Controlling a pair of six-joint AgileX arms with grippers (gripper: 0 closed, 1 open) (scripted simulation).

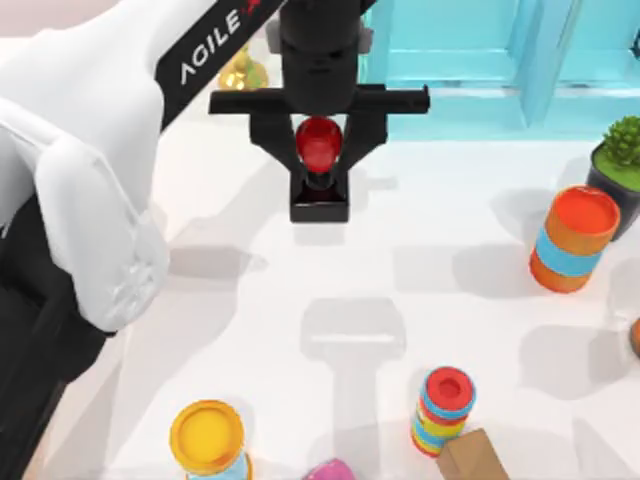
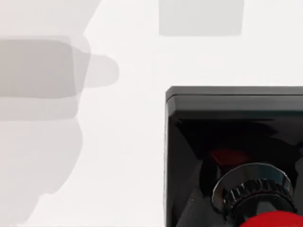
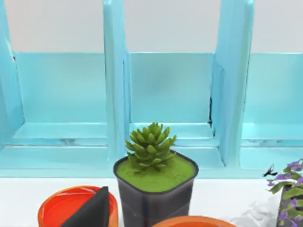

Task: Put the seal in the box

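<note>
White and bulky, the left arm (image 1: pixel 80 190) lay closest to the overhead camera and covered the table's left side. Beyond it, along the table's far edge, stood a light blue slatted crate (image 1: pixel 480 60) with upright dividers. The white table (image 1: pixel 420 270) carried several smaller items: an orange cylinder with a blue band (image 1: pixel 572 240) at the right, a potted succulent (image 1: pixel 622 170) just behind it, a yellow-topped cylinder (image 1: pixel 207 438) at the near edge, and a striped red-topped cylinder (image 1: pixel 443 410) beside a brown block (image 1: pixel 476 458). The left gripper (image 1: pixel 319 140) was at far centre, its black fingers closed against either side of the red knob of the seal (image 1: pixel 320 195). The seal stood upright below the gripper; whether its black square base touched the table could not be told. The left wrist view showed that base close up, over bare white surface.
</note>
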